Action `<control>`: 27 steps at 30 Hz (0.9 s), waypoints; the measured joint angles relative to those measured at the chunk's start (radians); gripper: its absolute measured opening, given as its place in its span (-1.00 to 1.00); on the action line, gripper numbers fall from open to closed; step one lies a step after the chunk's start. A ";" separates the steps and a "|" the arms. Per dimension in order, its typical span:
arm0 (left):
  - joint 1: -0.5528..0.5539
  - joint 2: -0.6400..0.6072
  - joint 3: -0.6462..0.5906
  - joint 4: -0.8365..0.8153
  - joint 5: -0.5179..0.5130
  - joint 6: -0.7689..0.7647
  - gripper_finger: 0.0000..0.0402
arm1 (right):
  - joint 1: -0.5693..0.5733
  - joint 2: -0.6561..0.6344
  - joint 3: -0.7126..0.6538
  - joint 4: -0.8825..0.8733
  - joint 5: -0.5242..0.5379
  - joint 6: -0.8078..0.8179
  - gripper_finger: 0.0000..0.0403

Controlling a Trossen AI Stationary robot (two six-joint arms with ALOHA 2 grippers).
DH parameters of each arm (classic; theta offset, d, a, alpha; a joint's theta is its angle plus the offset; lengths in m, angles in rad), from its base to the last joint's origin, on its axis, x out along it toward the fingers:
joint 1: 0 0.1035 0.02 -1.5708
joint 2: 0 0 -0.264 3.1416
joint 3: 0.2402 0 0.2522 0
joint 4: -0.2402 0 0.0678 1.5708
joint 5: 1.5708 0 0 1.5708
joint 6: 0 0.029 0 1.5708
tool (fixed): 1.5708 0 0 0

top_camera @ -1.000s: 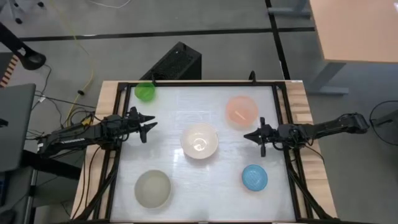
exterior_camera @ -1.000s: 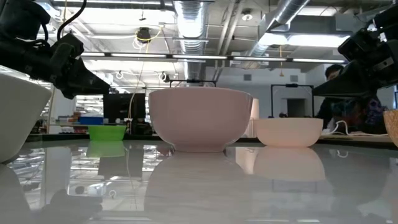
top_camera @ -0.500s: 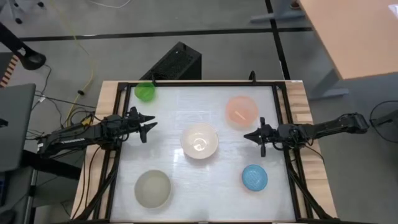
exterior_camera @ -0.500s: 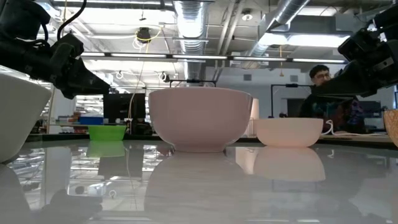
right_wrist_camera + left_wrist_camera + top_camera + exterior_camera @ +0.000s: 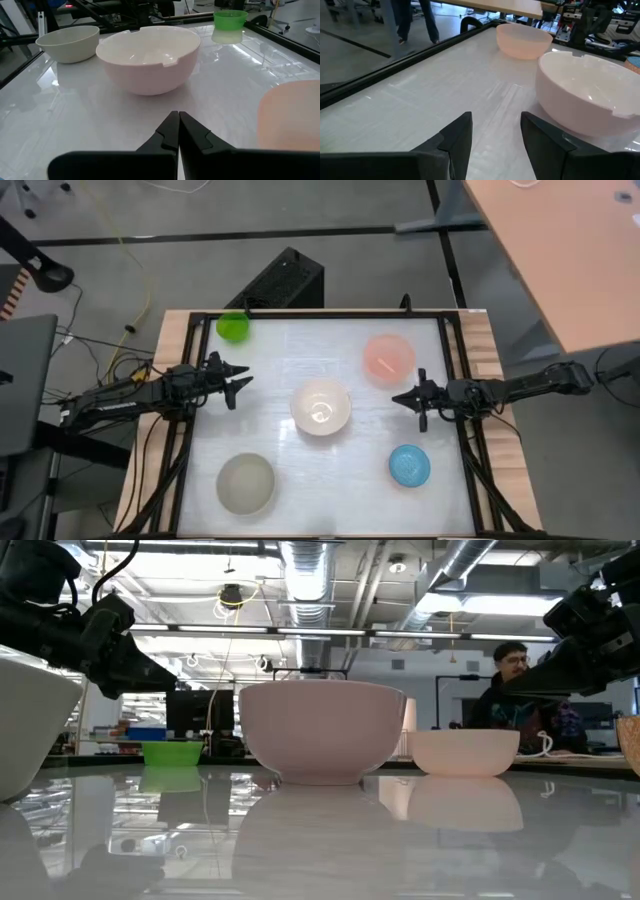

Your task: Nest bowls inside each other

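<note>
Five bowls rest on their bases, apart on the white tabletop: green (image 5: 233,327) at the far left, pink-salmon (image 5: 388,357) at the far right, large white (image 5: 321,406) in the middle, grey-beige (image 5: 245,483) near left, light blue (image 5: 409,465) near right. My left gripper (image 5: 240,384) hovers open at the left side, pointing at the white bowl (image 5: 590,100), nothing between its fingers (image 5: 460,135). My right gripper (image 5: 397,398) hovers shut at the right side, between the pink and blue bowls, also pointing at the white bowl (image 5: 147,57).
A black frame (image 5: 300,313) runs around the tabletop. Bare table lies between each gripper and the white bowl. A person (image 5: 510,690) stands in the room beyond the far edge. A light wooden desk (image 5: 560,250) stands off the table at the far right.
Both arms and all the bowls have kept still. Beyond the table, the person has come further into the low view, and the wooden desk at the far right has shifted in the high view.
</note>
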State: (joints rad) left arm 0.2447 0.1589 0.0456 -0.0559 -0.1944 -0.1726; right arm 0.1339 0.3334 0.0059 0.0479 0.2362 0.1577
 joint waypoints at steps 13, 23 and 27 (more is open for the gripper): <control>0.000 0.000 0.000 0.000 0.000 0.000 -0.22 | 0.000 0.000 0.000 0.000 0.000 0.000 -0.88; 0.000 0.000 0.000 0.000 0.000 0.000 -0.22 | 0.000 0.000 0.000 0.000 0.000 0.000 -0.88; 0.000 0.000 0.000 0.000 0.000 0.000 -0.22 | -0.004 0.000 0.000 0.009 0.002 -0.042 -0.88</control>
State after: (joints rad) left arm 0.2447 0.1593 0.0452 -0.0563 -0.1944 -0.1726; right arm 0.1301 0.3336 0.0059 0.0573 0.2379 0.1158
